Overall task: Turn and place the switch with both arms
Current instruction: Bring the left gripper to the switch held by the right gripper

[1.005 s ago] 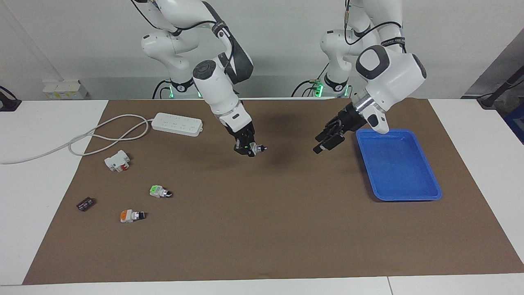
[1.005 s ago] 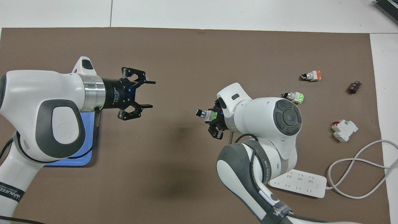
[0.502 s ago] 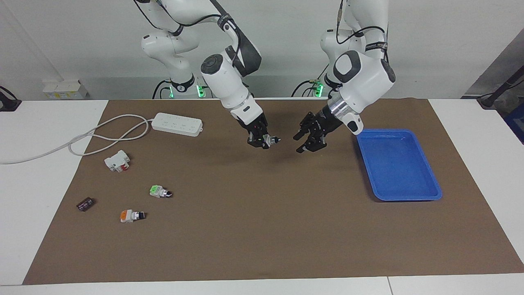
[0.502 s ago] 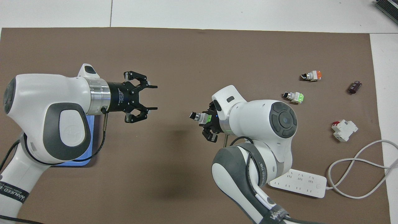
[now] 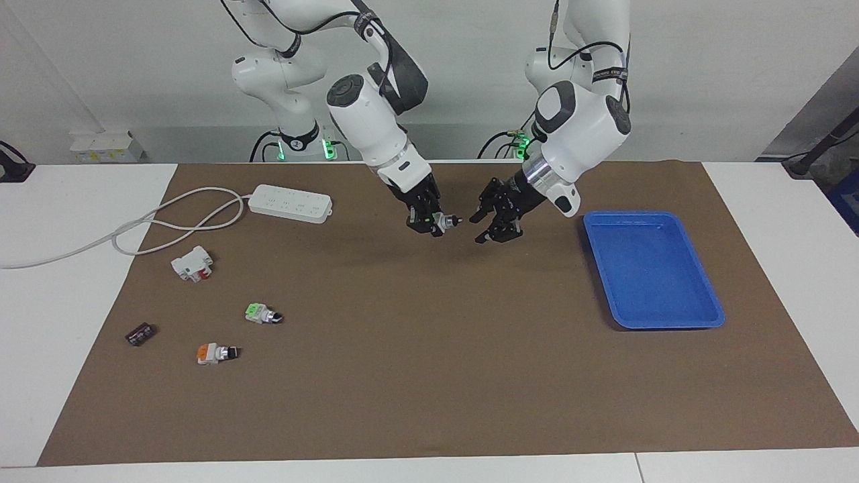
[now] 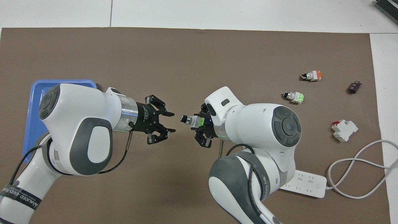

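Observation:
My right gripper (image 5: 429, 221) (image 6: 199, 122) is shut on the switch (image 5: 443, 220) (image 6: 191, 119), gripping its green block in the air over the middle of the brown mat. The grey middle and black knob tip stick out toward my left gripper (image 5: 478, 229) (image 6: 172, 122). That gripper is open and level with the knob. Its fingertips sit a short gap from the knob tip without touching it, and nothing is between them.
A blue tray (image 5: 651, 268) (image 6: 34, 102) lies toward the left arm's end. Toward the right arm's end lie a second green-ended switch (image 5: 263, 313) (image 6: 293, 96), an orange-ended switch (image 5: 215, 353) (image 6: 312, 75), a white block with red lever (image 5: 193, 263), a small dark part (image 5: 140, 333) and a power strip (image 5: 290, 202).
Both grippers have moved toward each other over the mat's middle. The left gripper left the tray's edge, its fingers have narrowed, and the gap to the knob has shrunk.

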{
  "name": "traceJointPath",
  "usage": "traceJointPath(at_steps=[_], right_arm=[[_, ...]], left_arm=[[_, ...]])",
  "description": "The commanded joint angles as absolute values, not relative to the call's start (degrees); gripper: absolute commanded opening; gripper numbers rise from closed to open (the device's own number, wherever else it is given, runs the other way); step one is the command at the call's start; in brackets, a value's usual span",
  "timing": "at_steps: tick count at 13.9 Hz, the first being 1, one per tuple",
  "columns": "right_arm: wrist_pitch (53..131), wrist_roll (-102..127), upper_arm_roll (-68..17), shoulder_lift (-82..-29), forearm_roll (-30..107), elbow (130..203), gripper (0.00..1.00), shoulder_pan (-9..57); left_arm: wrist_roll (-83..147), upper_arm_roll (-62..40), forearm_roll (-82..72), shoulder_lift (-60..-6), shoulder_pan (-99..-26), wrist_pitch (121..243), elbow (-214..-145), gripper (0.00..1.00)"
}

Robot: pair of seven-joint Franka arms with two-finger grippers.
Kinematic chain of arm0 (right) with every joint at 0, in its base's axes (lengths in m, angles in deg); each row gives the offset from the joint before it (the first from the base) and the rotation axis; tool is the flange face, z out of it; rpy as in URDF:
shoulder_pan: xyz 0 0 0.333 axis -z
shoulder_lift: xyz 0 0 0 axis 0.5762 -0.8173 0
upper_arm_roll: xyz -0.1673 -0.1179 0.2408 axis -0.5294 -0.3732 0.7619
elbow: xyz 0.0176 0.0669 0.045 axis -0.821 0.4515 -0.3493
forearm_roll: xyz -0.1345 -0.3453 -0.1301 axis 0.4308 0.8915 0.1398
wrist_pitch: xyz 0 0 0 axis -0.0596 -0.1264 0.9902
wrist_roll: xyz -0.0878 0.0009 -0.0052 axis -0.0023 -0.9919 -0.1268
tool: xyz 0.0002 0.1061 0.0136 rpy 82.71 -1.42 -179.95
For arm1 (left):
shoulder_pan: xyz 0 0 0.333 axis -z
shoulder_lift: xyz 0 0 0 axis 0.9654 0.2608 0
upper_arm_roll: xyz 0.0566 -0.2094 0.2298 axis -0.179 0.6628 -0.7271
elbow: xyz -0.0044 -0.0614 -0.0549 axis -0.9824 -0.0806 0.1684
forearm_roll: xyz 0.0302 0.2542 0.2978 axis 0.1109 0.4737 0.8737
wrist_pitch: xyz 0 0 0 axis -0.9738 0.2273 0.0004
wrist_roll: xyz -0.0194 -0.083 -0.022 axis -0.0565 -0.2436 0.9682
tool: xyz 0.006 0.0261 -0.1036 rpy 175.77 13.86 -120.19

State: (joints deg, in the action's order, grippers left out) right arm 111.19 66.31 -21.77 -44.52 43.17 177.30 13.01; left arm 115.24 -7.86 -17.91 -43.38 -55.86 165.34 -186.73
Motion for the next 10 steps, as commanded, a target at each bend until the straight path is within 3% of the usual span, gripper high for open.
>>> traceJointPath(at_steps=[1, 10], right_arm=[[109.5, 69.8, -21.5, -42.0, 39.0, 177.5, 0.00, 13.6], [109.6, 70.6, -21.4, -40.5, 38.1, 177.7, 0.00, 13.3]], left_arm=[[116.1, -8.6, -15.8, -44.5, -55.7, 162.3, -184.7, 0.48], [99.5, -8.8, -15.9, -49.7, -61.1, 159.9, -182.3, 0.43]])
